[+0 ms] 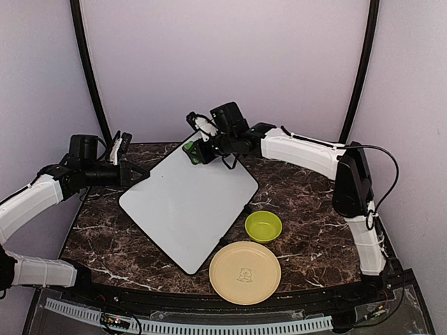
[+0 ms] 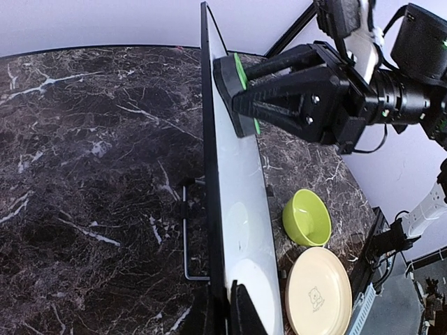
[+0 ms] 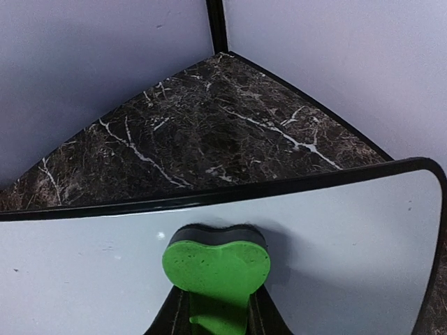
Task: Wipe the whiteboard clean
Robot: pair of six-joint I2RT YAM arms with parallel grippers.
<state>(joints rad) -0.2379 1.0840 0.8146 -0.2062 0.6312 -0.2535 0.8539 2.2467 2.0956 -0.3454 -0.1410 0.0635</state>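
Containers. A green bowl [image 1: 263, 227] stands on the dark marble table [image 1: 300, 202] just right of the whiteboard's near edge, its inside showing only bare green. Just in front of it lies a round beige plate [image 1: 244, 272], carrying only a small printed bear at its middle. Bowl and plate sit close together; I cannot tell whether they touch.

Arms. My left arm reaches in from the left, and my left gripper [image 1: 133, 173] is closed on the left corner of the whiteboard [image 1: 188, 202], one finger on each face. The board sits slantwise over the middle of the table, white face up, black rim all round. My right arm stretches from the right across the far side, wrist turned down. My right gripper [image 1: 195, 152] is clamped on a green eraser [image 1: 188, 148], which sits on the board's far corner.

Views. The top camera shows the whole layout. The left wrist camera sees the board edge-on between my left gripper's fingers [image 2: 244, 310]. It shows the eraser's black pad [image 2: 227, 91] flat against the white face, and a thin black wire frame [image 2: 187, 241] on the table behind the board. The right wrist camera shows the eraser's green heart-shaped back [image 3: 216, 269], its dark pad on the board near the far rim, and a few faint specks on the white surface [image 3: 335, 237].
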